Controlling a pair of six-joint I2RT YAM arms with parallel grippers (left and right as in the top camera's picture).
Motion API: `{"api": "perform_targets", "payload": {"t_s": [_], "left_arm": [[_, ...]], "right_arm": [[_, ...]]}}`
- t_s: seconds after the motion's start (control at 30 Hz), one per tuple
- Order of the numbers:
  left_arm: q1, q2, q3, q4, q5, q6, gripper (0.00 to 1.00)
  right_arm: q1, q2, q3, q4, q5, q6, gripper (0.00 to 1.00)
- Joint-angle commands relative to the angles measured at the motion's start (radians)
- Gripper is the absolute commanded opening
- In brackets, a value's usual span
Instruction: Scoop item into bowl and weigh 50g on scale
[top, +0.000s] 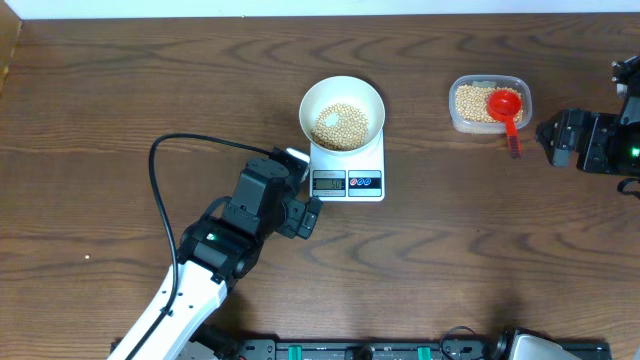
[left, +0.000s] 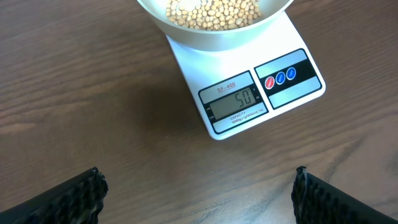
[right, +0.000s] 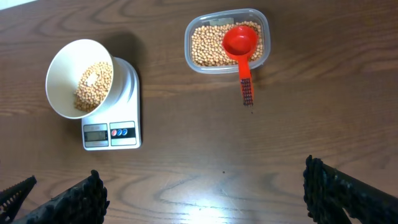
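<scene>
Left of centre on the table (top: 80, 120), the left gripper (left: 199, 193) hangs with jaws wide apart and nothing between them, just left and near of the scale (top: 372, 162), touching neither it nor the bowl (top: 312, 98). At centre, the bowl sits on the far part of the scale and holds a shallow heap of beans (top: 345, 125); the display (left: 244, 98) at the scale's near edge appears to read 50. To the right, well apart from the scale, a clear tub (right: 263, 22) holds more beans, with a red scoop (top: 507, 103) resting cup-first in it and its handle out over the near rim. At the right edge, the right gripper (right: 202, 186) also stands wide open and empty, near the tub but clear of the scoop. Scooping looks finished; weighing is the step in hand, seemingly at target. The next move likely calls only for keeping both arms off the scale; should the reading prove short, the right gripper would have to take the scoop's handle for a small top-up.
</scene>
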Motion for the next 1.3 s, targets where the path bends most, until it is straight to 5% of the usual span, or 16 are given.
{"api": "perform_targets", "payload": {"t_s": [0.0,0.33,0.6,0.97,1.27], "left_arm": [[0.004,0.004,0.011,0.001,-0.005,0.006,0.97],[0.004,0.004,0.011,0.0,-0.005,0.006,0.97],[0.004,0.004,0.011,0.0,-0.005,0.006,0.97],[0.004,0.004,0.011,0.001,-0.005,0.006,0.97],[0.004,0.004,0.011,0.001,-0.005,0.006,0.97]], "right_arm": [[0.003,-0.008,0.011,-0.001,-0.014,-0.011,0.99],[0.114,-0.113,-0.153,0.201,0.09,-0.1,0.99],[0.284,-0.421,-0.594,0.572,0.282,-0.1,0.99],[0.311,-0.931,-1.211,0.971,0.259,-0.1,0.99],[0.311,-1.197,-1.54,1.233,0.247,-0.1,0.99]]}}
